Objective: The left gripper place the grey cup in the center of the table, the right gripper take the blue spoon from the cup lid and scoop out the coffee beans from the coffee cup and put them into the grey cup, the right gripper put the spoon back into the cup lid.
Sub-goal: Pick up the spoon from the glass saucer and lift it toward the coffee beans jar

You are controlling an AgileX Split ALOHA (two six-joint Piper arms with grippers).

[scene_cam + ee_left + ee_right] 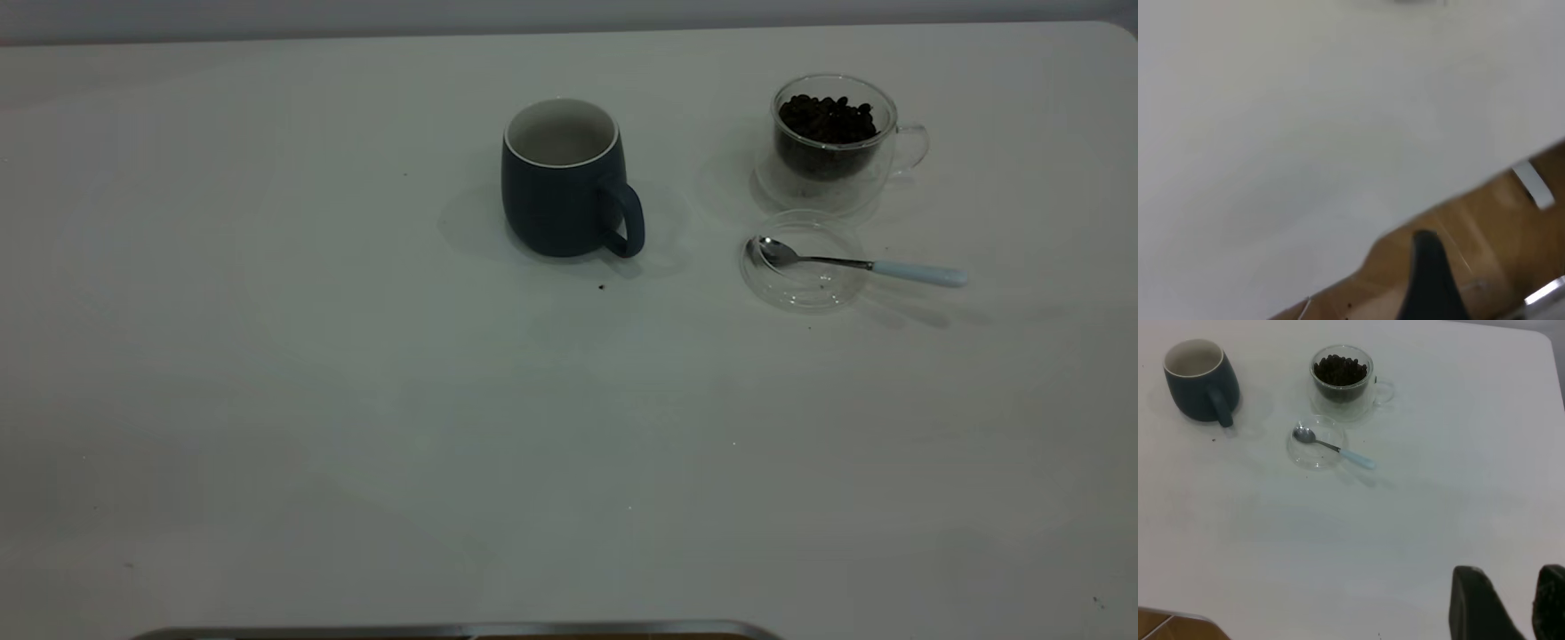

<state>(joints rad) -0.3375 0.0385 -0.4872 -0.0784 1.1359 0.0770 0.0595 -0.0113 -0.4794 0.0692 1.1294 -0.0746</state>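
Note:
The grey cup (565, 178) stands upright near the middle of the table (356, 400), handle toward the front right; its white inside shows no beans. The coffee cup (831, 142), with a heap of coffee beans (827, 120), stands to its right. In front of it lies the cup lid (805, 260) with the blue spoon (858, 263), bowl in the lid and handle out over the rim to the right. My right gripper (1509, 572) is open and empty, hovering well short of the lid (1316, 442), spoon (1331, 446) and both cups (1201, 380) (1341, 380). My left gripper (1429, 280) hangs off the table's edge.
A small dark speck (601, 287) lies just in front of the grey cup. A metal edge (462, 629) runs along the bottom of the exterior view. Wooden floor (1485, 227) shows past the table's edge in the left wrist view.

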